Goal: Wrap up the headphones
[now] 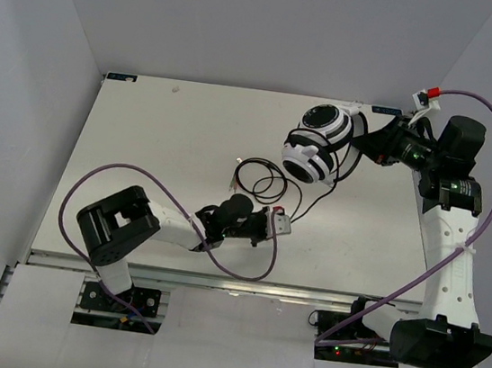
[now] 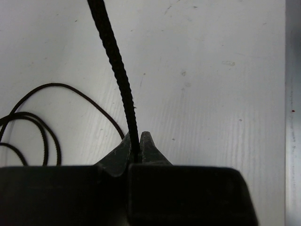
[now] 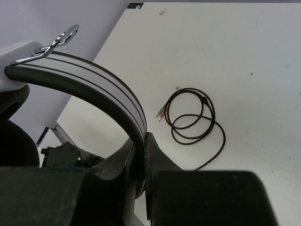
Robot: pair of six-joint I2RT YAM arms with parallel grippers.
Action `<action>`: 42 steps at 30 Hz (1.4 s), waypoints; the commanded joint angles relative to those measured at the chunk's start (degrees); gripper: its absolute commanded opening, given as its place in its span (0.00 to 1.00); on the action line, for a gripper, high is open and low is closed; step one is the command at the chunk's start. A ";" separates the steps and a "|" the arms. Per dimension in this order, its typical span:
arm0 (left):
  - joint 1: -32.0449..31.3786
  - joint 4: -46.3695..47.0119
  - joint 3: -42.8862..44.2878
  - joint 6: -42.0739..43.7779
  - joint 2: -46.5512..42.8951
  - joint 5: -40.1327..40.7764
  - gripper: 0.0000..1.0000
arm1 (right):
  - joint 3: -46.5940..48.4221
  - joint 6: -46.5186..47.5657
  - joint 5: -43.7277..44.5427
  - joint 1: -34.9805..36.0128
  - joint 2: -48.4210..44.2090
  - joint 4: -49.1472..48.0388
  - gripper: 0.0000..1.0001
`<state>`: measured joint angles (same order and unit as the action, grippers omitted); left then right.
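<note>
Jaws: left gripper (image 2: 137, 141) pinches the cable (image 2: 117, 66), right gripper (image 3: 140, 141) clamps the headphones (image 1: 319, 144) by the headband (image 3: 94, 77)

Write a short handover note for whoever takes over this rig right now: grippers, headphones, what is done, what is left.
Left gripper: shut on the cable, low over the table.
Right gripper: shut on the headband, headphones in the air right of centre.
Done: both grips taken.
Left: cable mostly lies loosely coiled, plugs free; wind it around the headphones.
</note>
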<state>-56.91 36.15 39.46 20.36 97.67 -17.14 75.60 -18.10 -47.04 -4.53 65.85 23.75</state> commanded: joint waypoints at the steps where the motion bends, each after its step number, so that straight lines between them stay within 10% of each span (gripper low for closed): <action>1: 4.79 -5.77 0.15 3.87 -5.03 -2.88 0.00 | 3.39 1.60 -5.21 -0.57 -1.85 -0.24 0.08; 17: 21.62 -24.65 10.44 4.18 -11.20 -23.48 0.00 | 8.14 54.79 -5.86 0.81 -1.72 32.76 0.08; 28: 22.11 -52.31 32.41 -6.05 -6.74 -41.11 0.00 | -9.02 54.65 31.95 19.75 -10.48 17.51 0.08; 42: 19.58 -59.36 38.45 -22.84 -5.79 -53.20 0.00 | -12.54 45.58 72.06 31.22 -2.83 -4.89 0.08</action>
<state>-35.33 -21.57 74.40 4.27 91.63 -64.48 61.69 32.90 10.57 23.63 61.00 31.99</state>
